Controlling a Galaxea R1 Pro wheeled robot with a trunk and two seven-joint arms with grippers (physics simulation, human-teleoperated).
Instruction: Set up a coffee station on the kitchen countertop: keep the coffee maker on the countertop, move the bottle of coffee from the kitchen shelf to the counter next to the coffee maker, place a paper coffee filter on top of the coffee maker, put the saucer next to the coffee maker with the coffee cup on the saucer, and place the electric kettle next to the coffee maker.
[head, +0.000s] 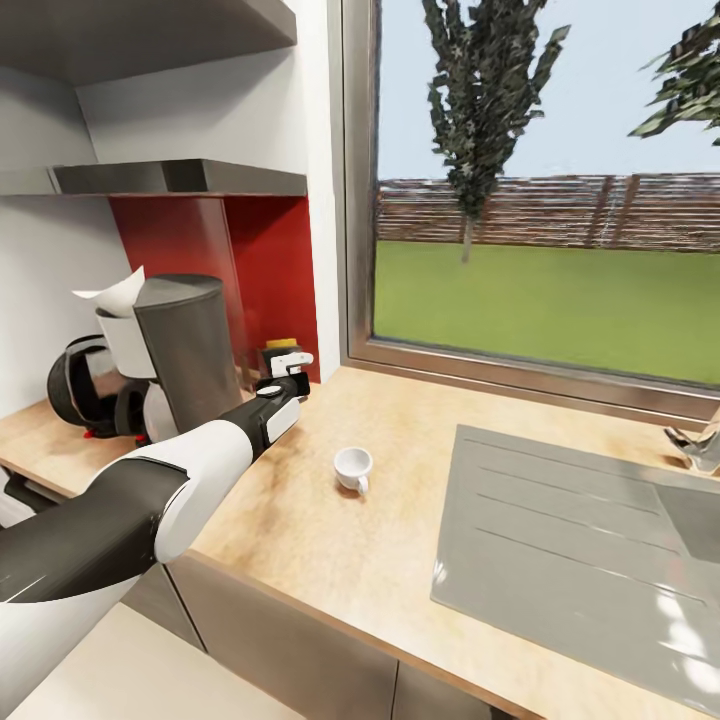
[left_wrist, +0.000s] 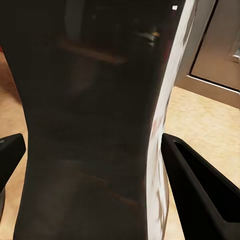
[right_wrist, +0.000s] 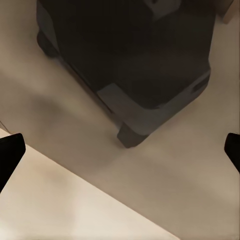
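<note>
Electric kettle (head: 190, 350) upright on desk (head: 420, 480), beside coffee maker (head: 120, 370); bottle of coffee fills left wrist view between parted jaws of left gripper (left_wrist: 95, 165). Left arm outstretched. Right gripper (right_wrist: 120, 150) jaws apart.

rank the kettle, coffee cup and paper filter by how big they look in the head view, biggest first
1. Kettle: the rounded black body left of the coffee maker, plainly the largest.
2. Paper filter: the white sheet on top of the coffee maker; partly hidden, so its full size is unsure.
3. Coffee cup: smallest, though close to the filter's visible part.
</note>
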